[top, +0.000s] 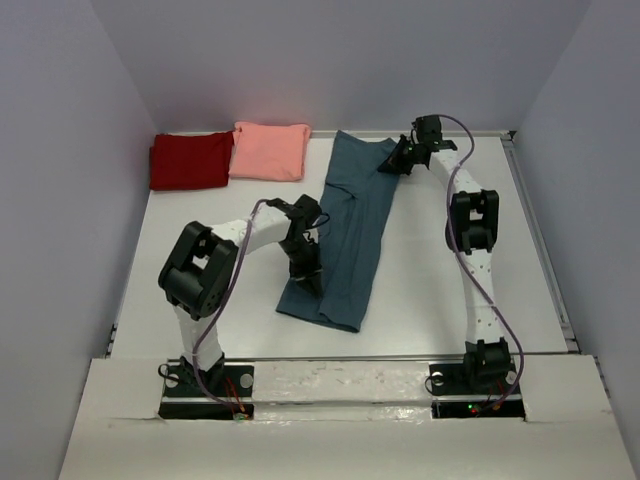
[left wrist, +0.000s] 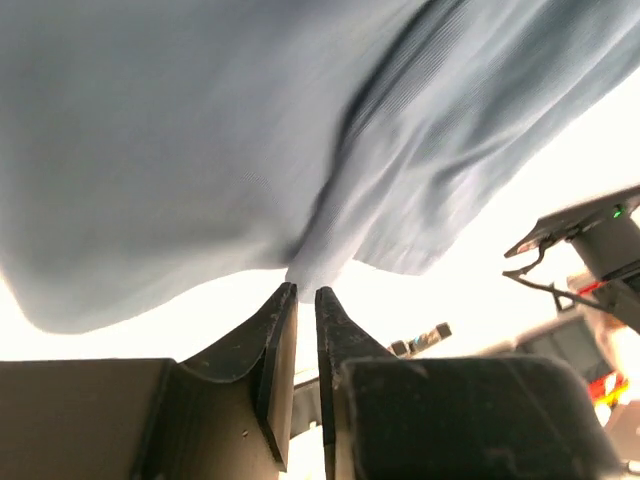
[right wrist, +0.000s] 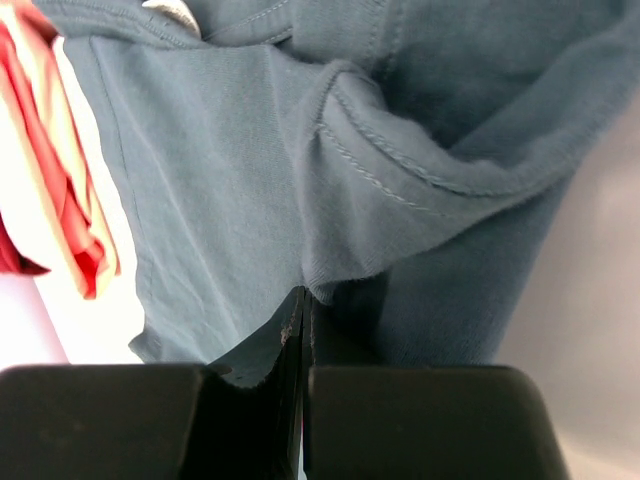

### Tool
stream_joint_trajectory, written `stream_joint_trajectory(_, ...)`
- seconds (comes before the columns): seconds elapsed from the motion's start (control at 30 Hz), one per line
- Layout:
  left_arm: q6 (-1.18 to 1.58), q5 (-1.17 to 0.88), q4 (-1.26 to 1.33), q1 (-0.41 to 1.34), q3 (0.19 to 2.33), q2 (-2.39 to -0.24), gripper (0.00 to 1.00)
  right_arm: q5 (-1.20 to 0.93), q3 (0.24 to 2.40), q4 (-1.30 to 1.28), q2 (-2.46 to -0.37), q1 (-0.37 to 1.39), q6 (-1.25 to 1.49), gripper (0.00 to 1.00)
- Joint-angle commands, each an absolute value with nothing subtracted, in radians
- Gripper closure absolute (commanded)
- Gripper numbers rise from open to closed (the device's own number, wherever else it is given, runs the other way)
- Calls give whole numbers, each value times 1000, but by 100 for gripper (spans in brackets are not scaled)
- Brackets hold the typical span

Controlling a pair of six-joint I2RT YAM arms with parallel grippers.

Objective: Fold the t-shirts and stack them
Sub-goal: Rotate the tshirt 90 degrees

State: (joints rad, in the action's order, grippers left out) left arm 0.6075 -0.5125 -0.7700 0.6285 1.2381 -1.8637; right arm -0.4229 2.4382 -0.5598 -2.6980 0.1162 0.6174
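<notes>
In the left wrist view the teal t-shirt [left wrist: 180,150] is blurred and runs off the top, left and right edges, in the right wrist view the salmon-pink t-shirt [right wrist: 45,170] is cut by the left edge, and in the top view the left fingers [top: 308,275] are too small and dark to separate.

The right gripper [right wrist: 303,300] rises from the bottom edge with its two dark fingers pressed together, and a bunched fold of the teal t-shirt [right wrist: 220,200] is pinched at their tips. The shirt fills most of the view, and its stitched hem [right wrist: 400,185] curls in a loop just above the fingers. A small pale label [right wrist: 170,10] shows at the top edge. On the left lie the layered edges of a folded pink t-shirt [right wrist: 50,170], with a red t-shirt [right wrist: 12,255] beyond it. Bright white table [right wrist: 90,330] shows below them.
</notes>
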Motion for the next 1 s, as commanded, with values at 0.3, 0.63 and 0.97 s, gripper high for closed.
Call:
stream_joint_trajectory(0.3,604,-333,-881,499,1341,-1669,76,-666,2411,-399,-2523,87,555,29)
stream_joint_trajectory(0.63,384,-336,-795,351,1397,-1762,52,-690,2111,-480,-2194,78,552,23)
stream_joint_trajectory(0.97,298,-451,-629,219,1281,-1822,18,-548,1406,-790,-1690,121,540,23)
